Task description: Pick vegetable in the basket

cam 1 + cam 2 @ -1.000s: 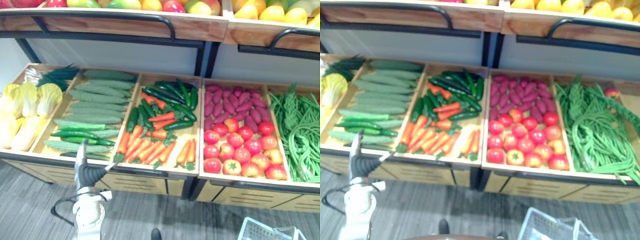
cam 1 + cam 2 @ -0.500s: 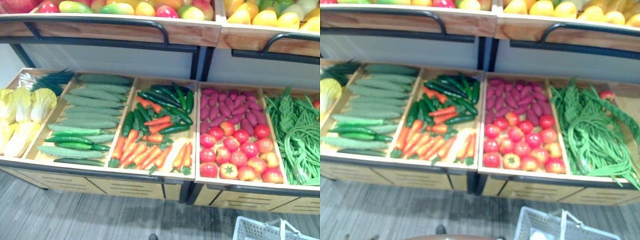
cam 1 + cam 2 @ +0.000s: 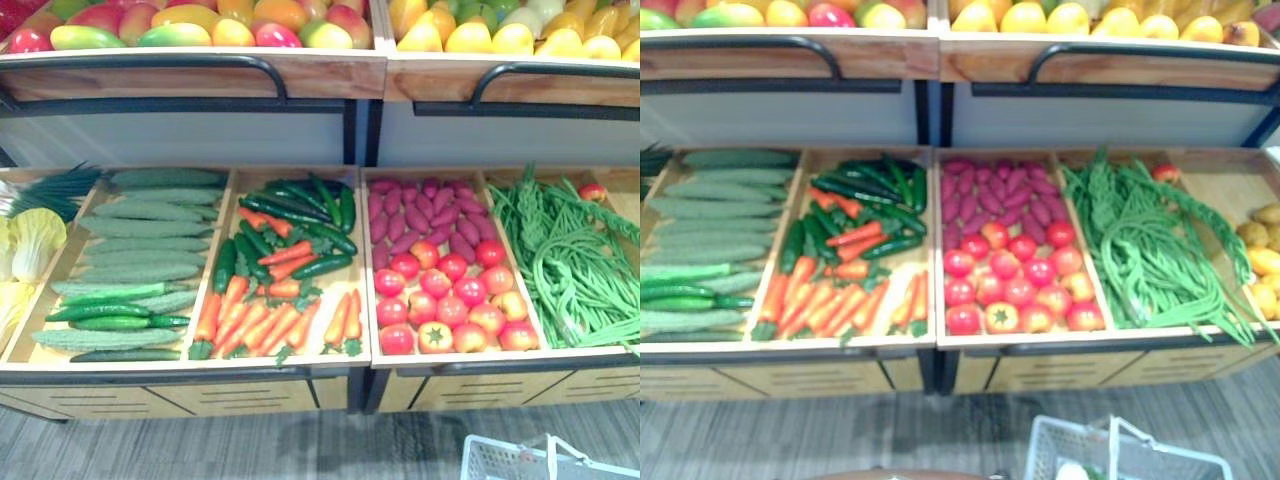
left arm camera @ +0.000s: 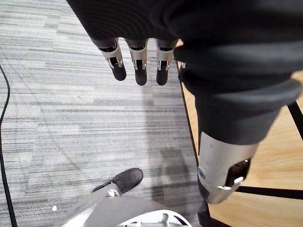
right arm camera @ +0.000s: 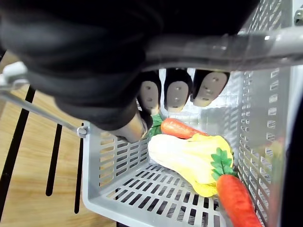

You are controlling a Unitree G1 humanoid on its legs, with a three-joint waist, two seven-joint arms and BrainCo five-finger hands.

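Right hand (image 5: pixel 176 94): fingers curled round the basket handle (image 5: pixel 265 45). It carries the white slatted basket (image 5: pixel 109 175), which hangs directly beneath the palm. Two carrots (image 5: pixel 182 128) and a pale yellow cabbage (image 5: pixel 189 161) lie in the basket below this hand, touching one another.

Left hand (image 4: pixel 137 56): fingers straight and slightly apart, pointing down at the grey floor (image 4: pixel 71 118) and holding nothing. The wooden stand (image 4: pixel 279 161) is just beside it.

Remaining stock sits ahead of both hands and above the left one, in the stand's trays. From the left-hand side across, these hold cucumbers (image 3: pixel 150 230), display carrots (image 3: pixel 260 320) and tomatoes (image 3: pixel 450 300).

Handling, as judged:
- A display carrot is probably stiff, light and smooth-skinned. Its taper lets it slide out of a loose hold.
- Grasp it across the thick upper body, thumb opposite the fingers. Avoid the leafy top, which would bend.
- The carrots lie packed side by side, so take an outer one from above.
- Tomatoes are round and likely to roll; cup them rather than pinching.
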